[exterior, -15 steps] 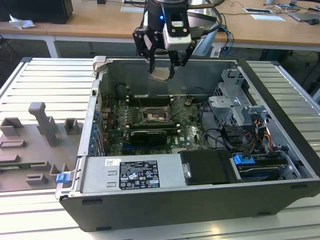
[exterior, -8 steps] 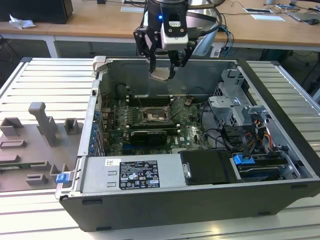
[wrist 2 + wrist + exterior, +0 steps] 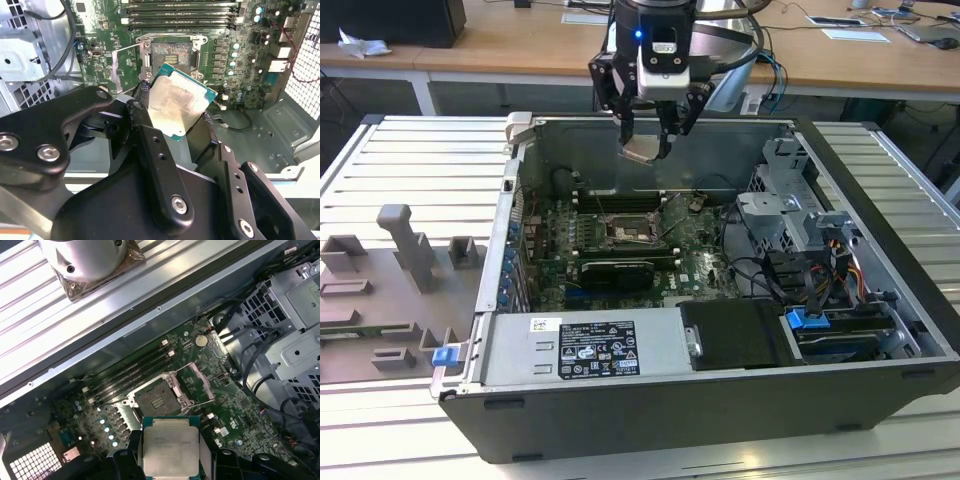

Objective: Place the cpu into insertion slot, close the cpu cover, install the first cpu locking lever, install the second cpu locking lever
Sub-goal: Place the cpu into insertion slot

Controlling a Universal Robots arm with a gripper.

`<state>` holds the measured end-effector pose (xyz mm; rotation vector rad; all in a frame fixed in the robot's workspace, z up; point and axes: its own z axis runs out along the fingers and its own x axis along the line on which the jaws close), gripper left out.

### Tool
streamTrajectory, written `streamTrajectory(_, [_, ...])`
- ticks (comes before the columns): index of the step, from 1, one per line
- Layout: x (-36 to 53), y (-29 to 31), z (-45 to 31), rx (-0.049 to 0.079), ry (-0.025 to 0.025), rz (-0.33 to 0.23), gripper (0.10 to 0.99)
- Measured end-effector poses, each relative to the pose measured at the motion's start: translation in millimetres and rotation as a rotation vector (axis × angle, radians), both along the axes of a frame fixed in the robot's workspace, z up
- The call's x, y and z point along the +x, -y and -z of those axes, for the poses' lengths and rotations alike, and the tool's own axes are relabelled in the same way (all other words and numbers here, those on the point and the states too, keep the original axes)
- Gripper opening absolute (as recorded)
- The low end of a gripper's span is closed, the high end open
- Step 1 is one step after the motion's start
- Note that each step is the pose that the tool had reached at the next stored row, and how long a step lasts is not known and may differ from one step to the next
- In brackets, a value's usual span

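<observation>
wooden desks (image 3: pixel 520 45) line the far side of the room; nearer, an open computer case (image 3: pixel 720 400) lies on a ribbed aluminium bench (image 3: pixel 410 160).

exterior view: the gripper (image 3: pixel 646 150) hangs above the motherboard (image 3: pixel 690 270), clamped on the cpu (image 3: pixel 642 150). the cpu is tilted and well clear of the insertion slot (image 3: pixel 625 232) beneath it.

second wrist view: the cpu (image 3: pixel 176 102) sits between the two black fingers (image 3: pixel 146 132), pinched by opposite edges, its silvery face and green rim showing. the insertion slot (image 3: pixel 171 54) lies beyond it, uncovered, with the cpu cover (image 3: pixel 124 67) swung open beside it.

first wrist view: the cpu (image 3: pixel 170 452) is held apart from the insertion slot (image 3: pixel 154 401). the cpu cover (image 3: pixel 197 382) stands open next to the slot, and memory slots (image 3: pixel 131 374) run alongside.

handling, as a judgement: the cpu is light, stiff and thin, and its smooth edges may slip. an edge grip suits it, since its underside contacts and the slot's pins are fragile.
</observation>
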<state>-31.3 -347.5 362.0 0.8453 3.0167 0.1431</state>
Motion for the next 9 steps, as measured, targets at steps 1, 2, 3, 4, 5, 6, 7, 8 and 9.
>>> streamTrajectory(1, [0.0, 0.0, 0.0, 0.0, 0.0, 0.014, 0.541])
streamTrajectory(2, [0.0, 0.0, 0.1, 0.0, 0.0, 0.024, 0.541])
streamTrajectory(3, [0.0, 0.0, 0.1, 0.0, 0.0, 0.03, 0.541])
streamTrajectory(4, [0.0, 0.0, 0.1, 0.0, 0.0001, 0.036, 0.541])
streamTrajectory(5, [0.0, 0.0, 0.1, 0.0, 0.0, 0.041, 0.541])
streamTrajectory(6, [0.0, 0.0, 0.1, 0.0, 0.0, 0.044, 0.541])
streamTrajectory(7, [0.0, 0.0, 0.1, 0.0, 0.0, 0.047, 0.541])
streamTrajectory(8, [0.0, 0.0, 0.3, 0.0, 0.0001, 0.049, 0.541])
streamTrajectory(9, [0.0, -0.1, 0.5, 0.0, 0.0001, 0.05, 0.541])
